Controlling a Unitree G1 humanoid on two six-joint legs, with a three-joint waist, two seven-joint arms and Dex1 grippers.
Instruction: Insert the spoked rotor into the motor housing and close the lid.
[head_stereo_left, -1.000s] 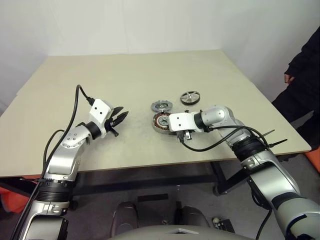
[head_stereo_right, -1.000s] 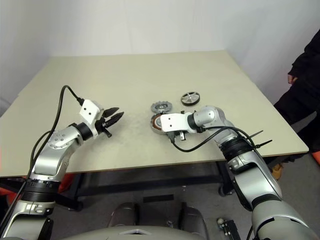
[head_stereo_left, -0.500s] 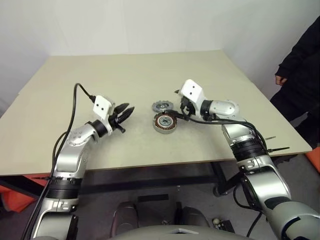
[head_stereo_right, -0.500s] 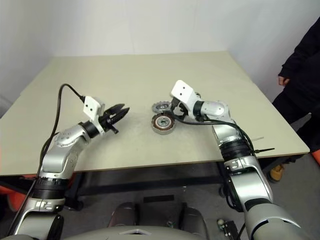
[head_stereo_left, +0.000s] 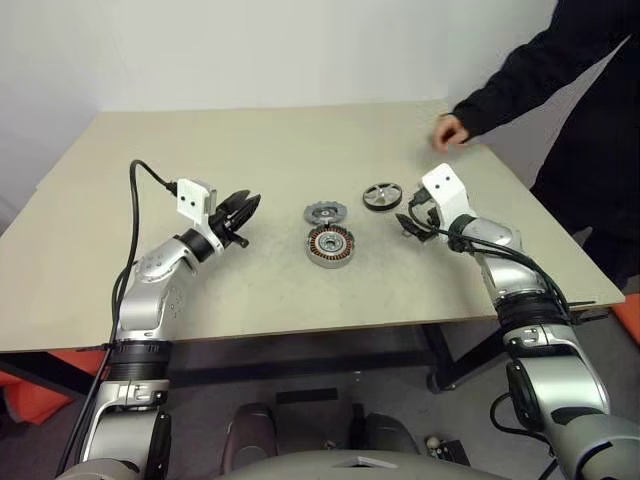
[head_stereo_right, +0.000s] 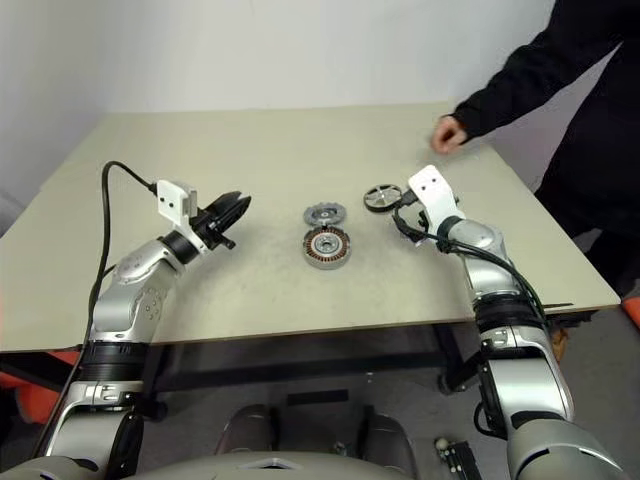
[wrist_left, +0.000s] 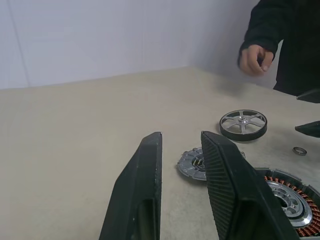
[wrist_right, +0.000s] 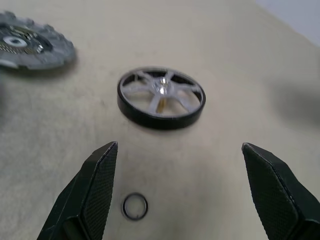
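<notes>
The spoked rotor (head_stereo_left: 381, 196), a dark-rimmed wheel with silvery spokes, lies flat on the table right of centre. My right gripper (wrist_right: 179, 145) is open wide just short of it, nothing between its fingers (wrist_right: 95, 185). The lid (head_stereo_left: 323, 212), a notched grey disc, lies to the left of the rotor. Nearer to me stands the motor housing (head_stereo_left: 331, 244), its copper windings showing. My left gripper (head_stereo_left: 245, 208) hovers left of the housing, pointing toward it. It is slightly open and holds nothing.
A small dark ring (wrist_right: 135, 206) lies on the table between my right gripper and the rotor. A person's hand (head_stereo_left: 450, 131) and dark sleeve reach over the table's far right corner. The beige table (head_stereo_left: 200, 150) spreads bare to the left and back.
My right gripper has left the housing, swung right to the rotor and opened wide. The person's arm has reached in over the far right corner. My left gripper has rolled a little.
</notes>
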